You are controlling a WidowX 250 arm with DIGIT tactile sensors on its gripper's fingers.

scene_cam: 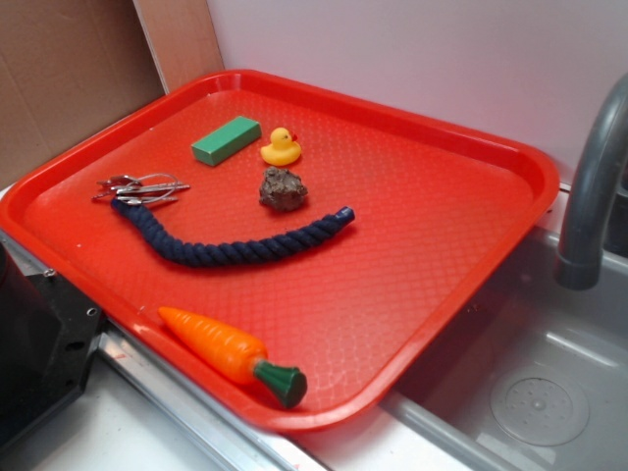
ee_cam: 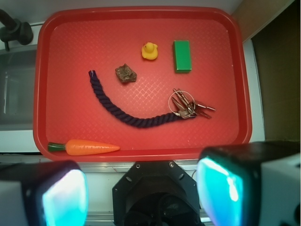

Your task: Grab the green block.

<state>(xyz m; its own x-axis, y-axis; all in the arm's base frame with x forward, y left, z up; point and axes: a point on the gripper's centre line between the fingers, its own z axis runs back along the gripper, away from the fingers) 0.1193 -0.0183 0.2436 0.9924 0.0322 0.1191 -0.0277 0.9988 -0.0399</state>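
Gripper [ee_cam: 141, 188] at the bottom of the wrist view, fingers [ee_cam: 63, 197] spread wide, nothing between them, well short of everything on the red tray [ee_cam: 47, 56]. Nearest along the front rim, orange toy carrot [ee_cam: 91, 148], dark green top pointing left. Beyond it, dark blue rope [ee_cam: 127, 115] curving across the middle, ring of keys [ee_cam: 186, 106] touching its right end. Further back, brown lumpy rock [ee_cam: 126, 74]. Past that, yellow rubber duck [ee_cam: 149, 51]. Just beside the duck, on its right, green block [ee_cam: 182, 56], flat on the tray's far part, untouched.
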